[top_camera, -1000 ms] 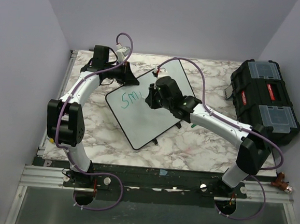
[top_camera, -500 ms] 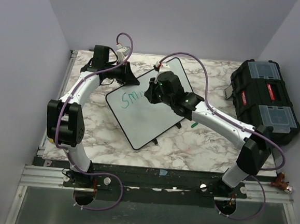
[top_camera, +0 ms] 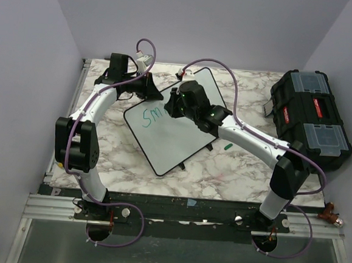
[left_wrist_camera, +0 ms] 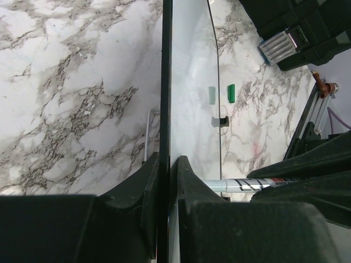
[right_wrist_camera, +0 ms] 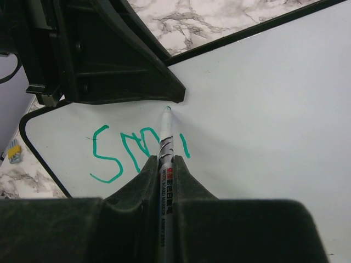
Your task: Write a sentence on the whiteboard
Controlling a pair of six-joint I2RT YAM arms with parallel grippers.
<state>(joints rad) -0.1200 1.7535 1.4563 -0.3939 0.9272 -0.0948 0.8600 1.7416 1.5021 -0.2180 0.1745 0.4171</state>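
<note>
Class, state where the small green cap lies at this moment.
In the top view, the green cap lies on the marble table, just off the right edge of the whiteboard, between the board and the black toolbox.

Whiteboard lies skewed at table ctr, green lettering near its 10 o'clock corner. L gripper at 11 o'clock edge; R gripper over lettering. Toolbox at 3 o'clock.

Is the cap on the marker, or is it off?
Off. The marker shows a bare green tip at the whiteboard; a green cap lies apart on the table.
</note>
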